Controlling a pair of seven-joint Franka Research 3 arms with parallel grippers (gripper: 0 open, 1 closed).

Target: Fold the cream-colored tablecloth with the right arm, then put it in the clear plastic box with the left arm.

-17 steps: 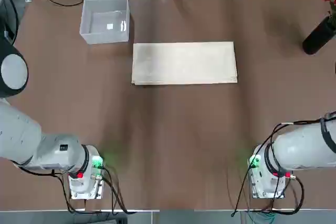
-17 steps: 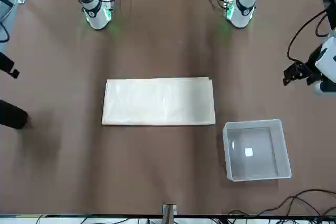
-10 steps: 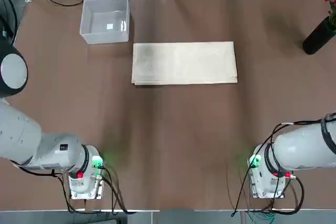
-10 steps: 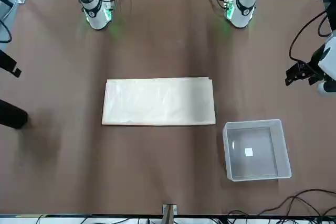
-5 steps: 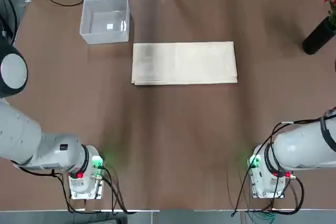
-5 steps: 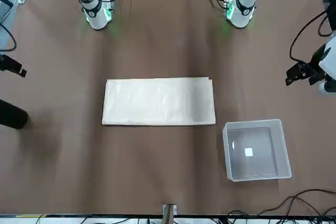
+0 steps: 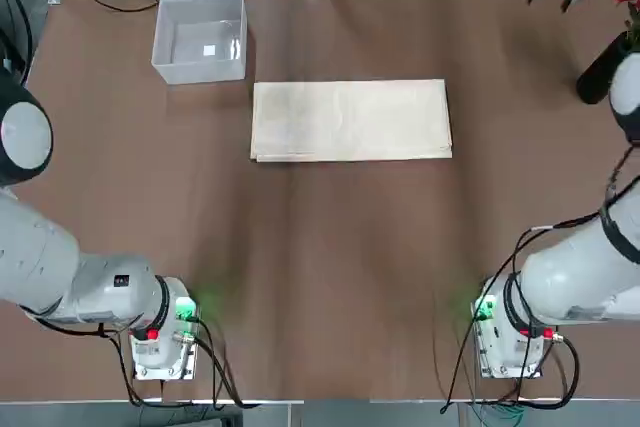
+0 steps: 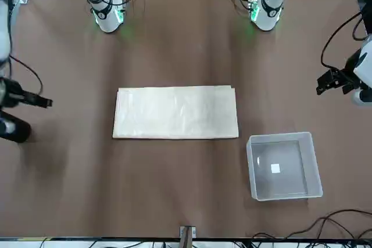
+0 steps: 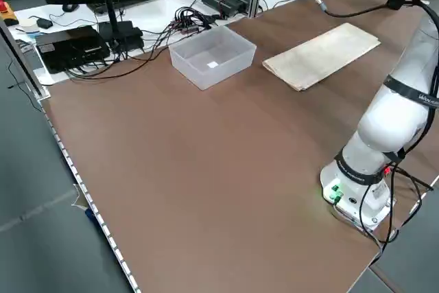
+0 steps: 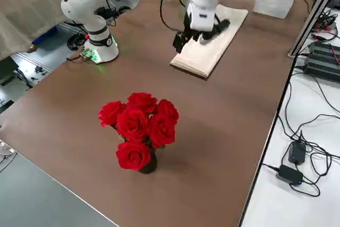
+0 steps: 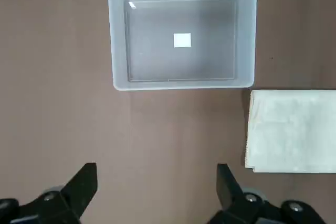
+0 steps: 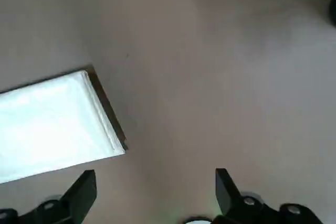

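Folded cream-colored tablecloth mid-table — clear plastic box near far left corner; right gripper and left gripper spread, empty.

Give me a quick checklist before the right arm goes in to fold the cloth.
1. Cloth flat on the table, nothing on it: ok.
2. Right end effector open and empty: ok.
3. Right end effector over the cloth's edge: not ok; it is off the cloth's end.
4. Box empty: ok.
5. Left end effector open, parked clear of the cloth: ok.
6. Roses clear of the cloth: ok.
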